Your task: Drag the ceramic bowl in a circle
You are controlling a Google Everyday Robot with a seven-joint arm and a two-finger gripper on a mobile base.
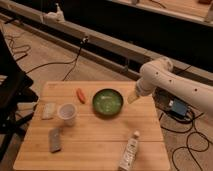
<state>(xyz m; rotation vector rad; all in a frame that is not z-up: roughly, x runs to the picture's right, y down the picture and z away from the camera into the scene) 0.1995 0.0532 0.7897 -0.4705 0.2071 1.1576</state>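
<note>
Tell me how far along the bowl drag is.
Done: nothing visibly; the ceramic bowl sits on the table. In hand: the gripper is in the air beside the bowl's right-hand rim in view, not touching it. Left: engage the rim and drag the whole circle.

You've got a wooden bench (pixel 100 145) on a bare brownish floor (pixel 45 50), with black cables (pixel 55 63) trailing across it. Dark chair (pixel 12 85) at left. Long pale rail (pixel 105 44) runs diagonally behind, dark panel (pixel 125 25) beyond it. Blue box (pixel 177 106) on the floor at right. Dim, warm light.
</note>
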